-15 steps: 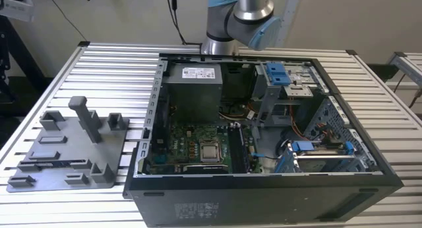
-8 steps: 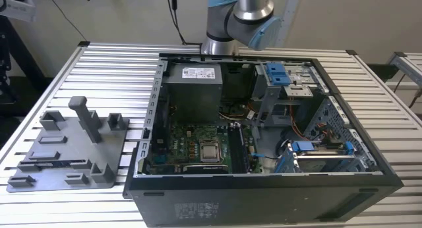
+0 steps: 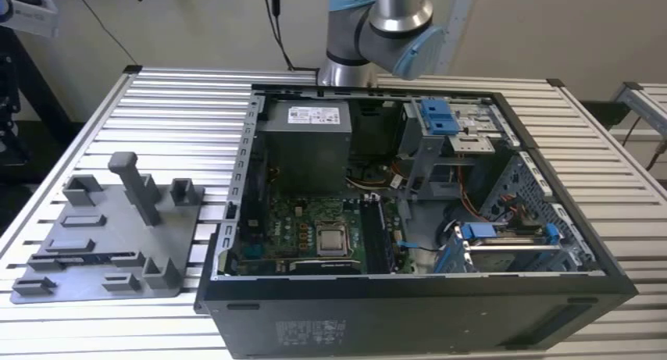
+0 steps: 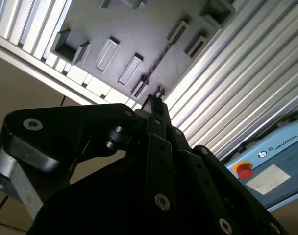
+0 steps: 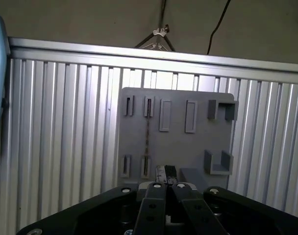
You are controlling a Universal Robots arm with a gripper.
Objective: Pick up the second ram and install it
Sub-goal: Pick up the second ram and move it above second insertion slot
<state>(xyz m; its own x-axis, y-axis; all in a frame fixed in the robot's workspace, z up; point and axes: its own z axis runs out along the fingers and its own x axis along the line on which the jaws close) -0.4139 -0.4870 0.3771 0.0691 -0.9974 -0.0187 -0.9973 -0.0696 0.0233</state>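
Note:
The second ram [image 5: 147,137] is a thin dark stick standing on edge between two small holders of the grey fixture plate [image 5: 178,147]. In the second wrist view the ram [image 4: 161,56] reads as a dark line across the plate [image 4: 139,29]. In the exterior view the ram [image 3: 92,259] lies low on the plate [image 3: 115,235], at the exterior view's left. My gripper [image 5: 166,171] hangs well above the plate, near one end of the ram, apart from it. Its fingers meet at the tips [image 4: 154,101], shut on nothing.
An open computer case [image 3: 417,297] lies on the slatted aluminium table [image 3: 177,118], with motherboard [image 3: 302,227], processor socket [image 3: 333,240] and power supply [image 3: 308,141] inside. The arm [image 3: 380,24] rises behind the case. A box with a red stop button [image 4: 244,171] sits beyond the table edge.

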